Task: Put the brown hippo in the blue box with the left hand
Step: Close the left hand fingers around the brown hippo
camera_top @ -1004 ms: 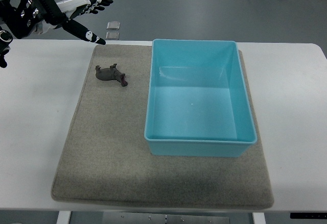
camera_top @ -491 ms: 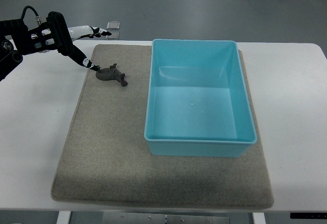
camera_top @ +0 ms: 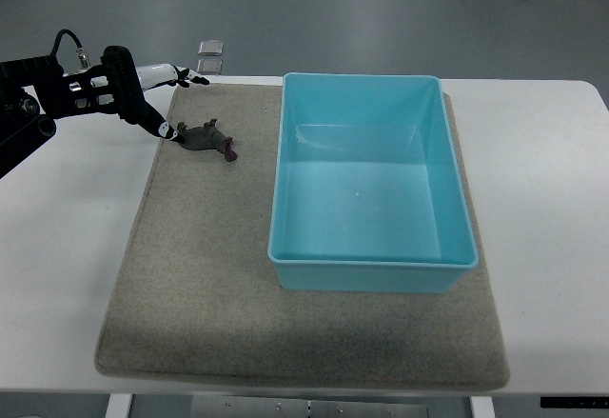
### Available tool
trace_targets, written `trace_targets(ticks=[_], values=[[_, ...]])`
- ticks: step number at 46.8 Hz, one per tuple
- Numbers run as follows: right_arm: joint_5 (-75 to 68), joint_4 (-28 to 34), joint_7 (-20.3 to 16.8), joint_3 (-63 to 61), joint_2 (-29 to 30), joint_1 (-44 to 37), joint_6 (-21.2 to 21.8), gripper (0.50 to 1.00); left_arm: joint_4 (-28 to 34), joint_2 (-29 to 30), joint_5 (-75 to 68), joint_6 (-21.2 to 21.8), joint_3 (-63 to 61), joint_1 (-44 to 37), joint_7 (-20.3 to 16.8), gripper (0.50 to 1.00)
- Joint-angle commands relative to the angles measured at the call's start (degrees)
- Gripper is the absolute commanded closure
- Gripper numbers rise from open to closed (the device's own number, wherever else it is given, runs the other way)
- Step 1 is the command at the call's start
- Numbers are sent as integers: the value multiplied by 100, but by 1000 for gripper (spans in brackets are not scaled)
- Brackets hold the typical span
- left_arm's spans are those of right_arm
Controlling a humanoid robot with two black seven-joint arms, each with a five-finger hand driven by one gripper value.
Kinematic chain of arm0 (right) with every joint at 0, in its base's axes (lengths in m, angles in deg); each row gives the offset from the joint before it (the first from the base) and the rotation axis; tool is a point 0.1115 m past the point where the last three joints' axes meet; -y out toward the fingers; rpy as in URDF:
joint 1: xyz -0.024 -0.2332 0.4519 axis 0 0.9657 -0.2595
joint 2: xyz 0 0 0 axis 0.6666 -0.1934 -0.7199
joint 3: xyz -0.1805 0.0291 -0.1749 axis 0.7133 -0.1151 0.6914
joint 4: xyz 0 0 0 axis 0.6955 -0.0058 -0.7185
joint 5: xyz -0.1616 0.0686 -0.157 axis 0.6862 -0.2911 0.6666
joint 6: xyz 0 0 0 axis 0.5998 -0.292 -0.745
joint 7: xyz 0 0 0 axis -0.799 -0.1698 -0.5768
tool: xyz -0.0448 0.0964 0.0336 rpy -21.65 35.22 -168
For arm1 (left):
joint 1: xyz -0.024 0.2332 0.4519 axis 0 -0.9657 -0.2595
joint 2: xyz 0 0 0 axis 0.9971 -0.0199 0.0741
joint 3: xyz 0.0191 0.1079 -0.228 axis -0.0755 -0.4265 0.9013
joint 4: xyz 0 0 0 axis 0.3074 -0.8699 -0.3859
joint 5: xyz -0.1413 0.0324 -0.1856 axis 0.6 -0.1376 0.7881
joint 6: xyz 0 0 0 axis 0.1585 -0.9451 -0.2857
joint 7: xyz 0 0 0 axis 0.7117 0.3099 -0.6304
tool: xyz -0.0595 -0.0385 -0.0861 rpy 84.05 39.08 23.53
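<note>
The brown hippo [camera_top: 206,138] is seen lying on the grey mat [camera_top: 209,285], near the mat's far left corner and just left of the blue box [camera_top: 371,247], from which it is kept apart by a strip of bare mat. The box is empty, so the placing is judged not yet done. The left robot hand [camera_top: 157,104] is found at the toy's left end, with the fingers spread and nothing held; one lower fingertip [camera_top: 164,129] appears to touch or nearly touch the hippo's rear, though contact cannot be confirmed from this view.

Several risks can be named. The toy is small and low, so it could be pushed along the mat instead of being enclosed if the fingers are closed from one side only. A pinch taken at the very end could let it swivel and drop during the carry. The near wall of the box could be struck if the lift is kept low. The right robot hand is not seen, and the white worktop [camera_top: 67,247] is otherwise bare near the toy.
</note>
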Motion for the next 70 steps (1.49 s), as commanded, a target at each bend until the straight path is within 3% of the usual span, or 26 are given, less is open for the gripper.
trace_targets(ticks=[1,19,28,49,60,70], values=[[0,0,2,0,0,0,0,564,-19,-10,12,8,-1,-70,4,636],[0,0,2,0,0,0,0,564,-45,-28,3,69,-1,-114,4,684],[0,0,2,0,0,0,0,564,-45,-36,-6,324,-115,-167,12,694],[0,0,2,0,0,0,0,564,-45,-195,-6,324,-124,-211,12,718],[0,0,2,0,0,0,0,564,-45,-195,-6,324,-229,-202,12,786],[0,0,2,0,0,0,0,564,-45,-195,-6,324,-247,-202,12,797]])
